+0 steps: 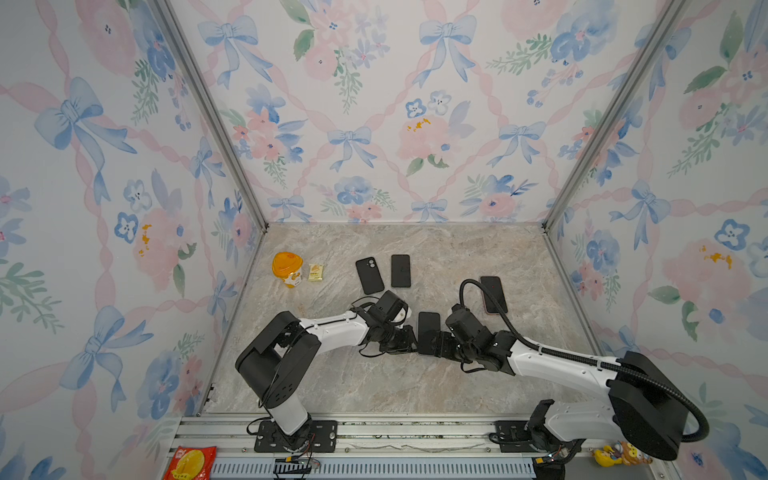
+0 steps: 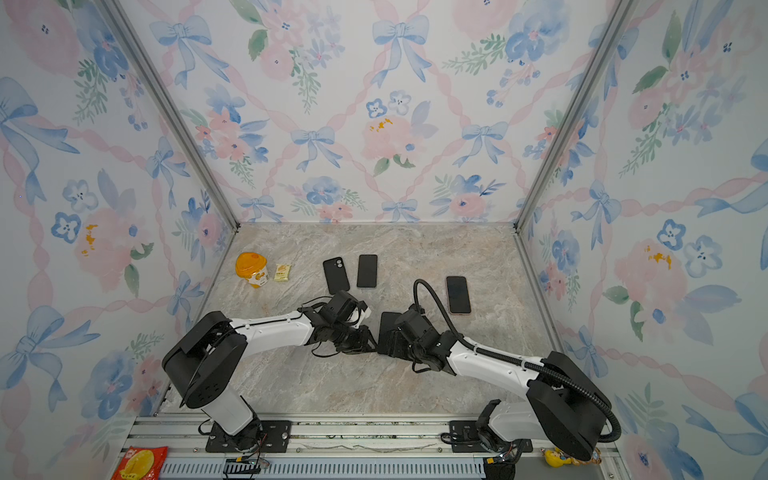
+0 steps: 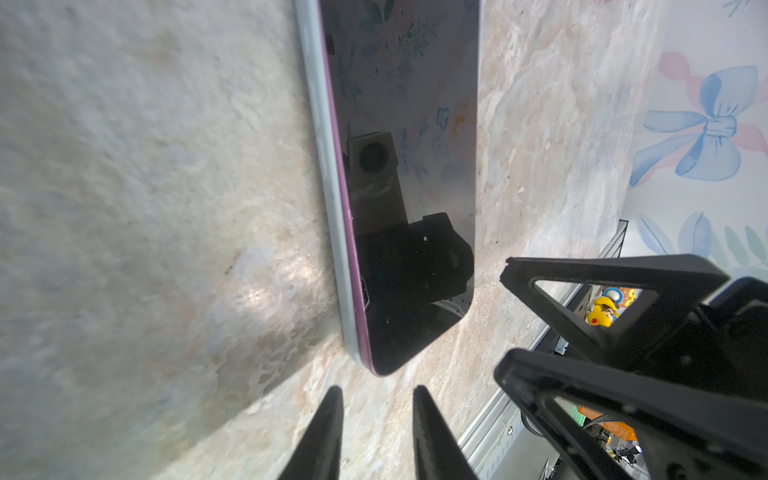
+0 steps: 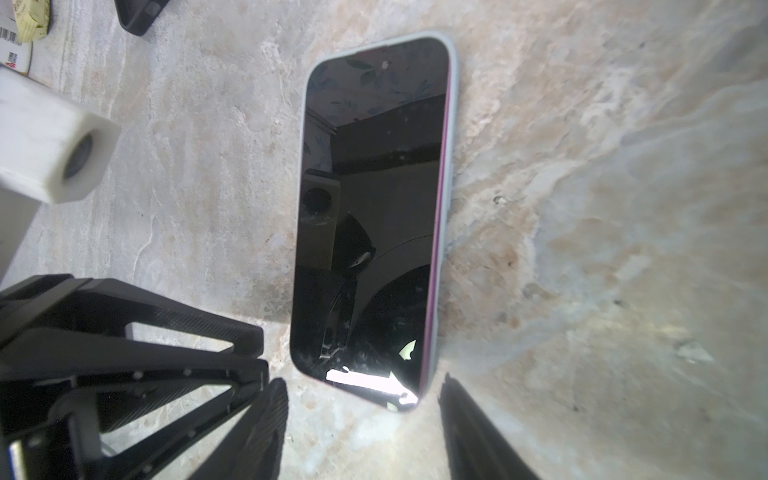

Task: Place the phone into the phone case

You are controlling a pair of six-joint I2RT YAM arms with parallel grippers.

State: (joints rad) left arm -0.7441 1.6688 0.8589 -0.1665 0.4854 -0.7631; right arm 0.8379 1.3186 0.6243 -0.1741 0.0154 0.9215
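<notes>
While phone (image 4: 374,208) lies screen-up | left jaws narrowly apart, empty | right jaws wide apart, empty

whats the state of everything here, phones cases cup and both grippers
dark-screened phone with purple edge: flat, screen up, off, inside pale grey case
black case with camera cutout: flat, back up, contents unclear
black rectangular phone: flat, screen dark
pink-edged dark phone: flat, screen dark
orange-lidded plastic cup: upright, lid on
small yellow packet: lying flat
left gripper: jaws slightly open, empty
right gripper: jaws open, empty
</notes>
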